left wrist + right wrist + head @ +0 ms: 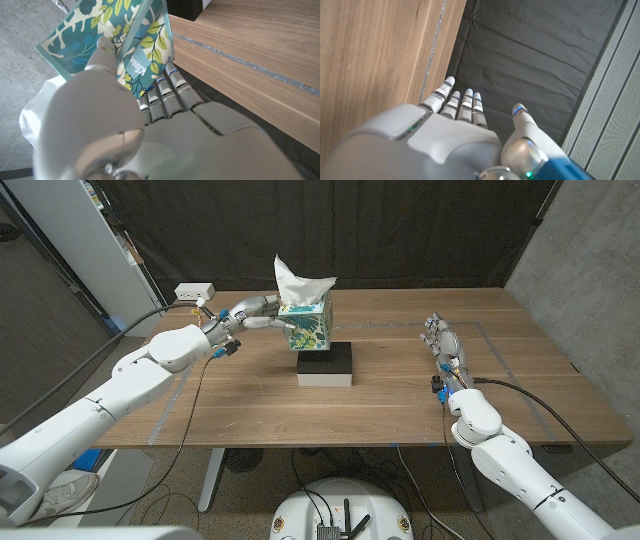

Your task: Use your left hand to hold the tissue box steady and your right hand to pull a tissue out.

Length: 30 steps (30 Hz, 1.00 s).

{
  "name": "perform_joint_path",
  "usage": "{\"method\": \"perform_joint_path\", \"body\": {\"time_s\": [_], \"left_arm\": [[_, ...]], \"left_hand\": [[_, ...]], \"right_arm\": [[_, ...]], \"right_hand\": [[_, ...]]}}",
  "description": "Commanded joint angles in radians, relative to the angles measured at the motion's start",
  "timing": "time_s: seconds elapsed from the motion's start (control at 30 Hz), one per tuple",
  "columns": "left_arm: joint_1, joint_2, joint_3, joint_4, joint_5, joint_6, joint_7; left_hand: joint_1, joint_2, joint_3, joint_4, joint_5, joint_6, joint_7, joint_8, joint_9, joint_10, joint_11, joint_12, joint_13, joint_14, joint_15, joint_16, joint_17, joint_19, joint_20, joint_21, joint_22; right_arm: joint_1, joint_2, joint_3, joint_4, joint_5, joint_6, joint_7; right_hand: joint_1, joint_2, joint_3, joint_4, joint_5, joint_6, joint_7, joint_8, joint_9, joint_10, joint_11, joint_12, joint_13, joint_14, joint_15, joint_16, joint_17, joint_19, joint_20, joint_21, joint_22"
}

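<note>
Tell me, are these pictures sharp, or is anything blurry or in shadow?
Head view: evenly lit and sharp, the tissue box casting only a soft shadow. Left wrist view: the left hand is a soft, out-of-focus mass up close, while the box's leaf print stays readable. Right wrist view: the right hand blurs slightly, the table grain clear.

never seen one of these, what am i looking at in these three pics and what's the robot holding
It is a robot with two white arms, each ending in a hand, standing at a wooden table. The wide picture is from a camera on its head, looking down. The other two are from cameras on each wrist, looking along the palm of that hand, so they appear turned.

Over the table, a leaf-patterned tissue box is held above a black and white block, with a white tissue sticking out the top. The left hand grips the box's side; its wrist picture shows the box close up. The right hand waits apart above the table, fingers straight, holding nothing.
</note>
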Motion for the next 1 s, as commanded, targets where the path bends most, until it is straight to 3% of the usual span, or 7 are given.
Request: {"method": "perform_joint_path", "body": {"time_s": [0.03, 1.0], "left_arm": [[-0.004, -0.004, 0.003, 0.007, 0.000, -0.004, -0.002], [-0.004, -0.006, 0.003, 0.012, -0.002, -0.005, 0.000]], "left_hand": [[-0.005, 0.009, 0.011, -0.001, 0.009, 0.004, -0.001, 0.005, 0.001, 0.008, -0.003, -0.006, 0.004, 0.008, -0.111, -0.002, 0.005, 0.003, -0.008, -0.002, 0.003], [-0.007, 0.008, 0.015, -0.003, 0.009, 0.005, -0.001, 0.008, 0.002, 0.011, -0.004, -0.011, 0.009, 0.009, -0.112, -0.003, 0.005, 0.004, -0.009, -0.004, 0.003]], "right_arm": [[0.008, -0.019, 0.007, -0.048, 0.021, -0.053, -0.007], [0.010, -0.059, 0.045, -0.152, 0.060, -0.149, -0.028]], "right_hand": [[-0.001, 0.019, -0.002, 0.003, -0.002, 0.004, 0.007, 0.002, 0.005, 0.005, 0.007, -0.001, 0.005, 0.007, 0.009, 0.009, 0.005, 0.004, 0.005, 0.003, 0.005], [-0.009, 0.023, -0.002, 0.010, -0.003, 0.007, 0.014, 0.004, 0.005, 0.005, 0.014, 0.000, 0.005, 0.007, 0.017, 0.012, 0.011, 0.012, 0.009, 0.005, 0.006]]}}
